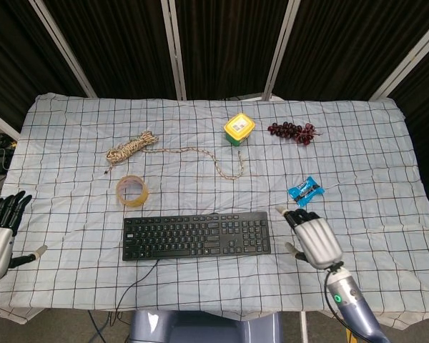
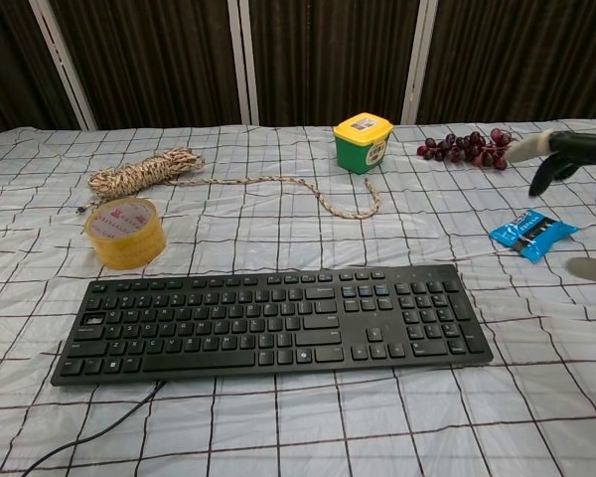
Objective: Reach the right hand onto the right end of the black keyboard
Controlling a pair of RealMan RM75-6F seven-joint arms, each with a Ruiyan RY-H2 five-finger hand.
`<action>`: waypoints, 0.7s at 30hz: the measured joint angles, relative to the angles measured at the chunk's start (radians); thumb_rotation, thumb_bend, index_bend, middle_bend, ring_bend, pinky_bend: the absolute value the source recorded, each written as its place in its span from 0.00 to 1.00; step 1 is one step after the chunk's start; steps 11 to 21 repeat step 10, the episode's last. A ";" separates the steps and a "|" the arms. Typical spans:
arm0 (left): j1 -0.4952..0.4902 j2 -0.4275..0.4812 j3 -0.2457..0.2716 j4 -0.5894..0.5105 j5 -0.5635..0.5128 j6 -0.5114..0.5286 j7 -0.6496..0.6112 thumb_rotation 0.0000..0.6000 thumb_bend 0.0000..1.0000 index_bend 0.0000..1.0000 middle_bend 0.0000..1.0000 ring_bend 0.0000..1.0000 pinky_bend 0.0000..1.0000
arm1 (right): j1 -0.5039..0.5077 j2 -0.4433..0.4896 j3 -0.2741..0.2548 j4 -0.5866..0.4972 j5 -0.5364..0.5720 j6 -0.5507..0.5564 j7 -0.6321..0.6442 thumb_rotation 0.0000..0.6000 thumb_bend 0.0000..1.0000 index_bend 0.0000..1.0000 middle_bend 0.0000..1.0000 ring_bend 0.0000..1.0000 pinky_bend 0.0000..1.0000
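The black keyboard (image 1: 196, 235) (image 2: 274, 320) lies flat near the table's front edge, its cable trailing off the front left. My right hand (image 1: 314, 237) hangs to the right of the keyboard's right end, clear of it, with its fingers apart and nothing in them. The chest view shows only its fingertips (image 2: 572, 159) at the right edge, well above the cloth. My left hand (image 1: 0, 234) is at the far left edge of the head view, fingers spread and empty, off the table.
On the checked cloth (image 1: 357, 164) lie a roll of yellow tape (image 1: 131, 191), a coil of rope (image 1: 132, 146) with a loose tail, a green tub with a yellow lid (image 1: 239, 130), dark grapes (image 1: 292, 131) and a blue packet (image 1: 304, 191) just beyond my right hand.
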 measured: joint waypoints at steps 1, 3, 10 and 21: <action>0.000 0.001 0.002 0.000 0.002 0.000 0.004 1.00 0.02 0.00 0.00 0.00 0.00 | -0.014 0.021 -0.012 0.004 -0.023 0.016 0.011 1.00 0.14 0.00 0.00 0.00 0.02; 0.000 0.002 0.004 0.000 0.004 -0.002 0.009 1.00 0.02 0.00 0.00 0.00 0.00 | -0.047 0.046 -0.029 0.025 -0.067 0.063 0.032 1.00 0.14 0.00 0.00 0.00 0.00; 0.000 -0.001 0.005 0.001 0.006 -0.001 0.024 1.00 0.02 0.00 0.00 0.00 0.00 | -0.155 0.063 -0.024 0.145 -0.111 0.209 0.154 1.00 0.12 0.00 0.00 0.00 0.00; 0.000 -0.001 0.005 0.001 0.006 -0.001 0.024 1.00 0.02 0.00 0.00 0.00 0.00 | -0.155 0.063 -0.024 0.145 -0.111 0.209 0.154 1.00 0.12 0.00 0.00 0.00 0.00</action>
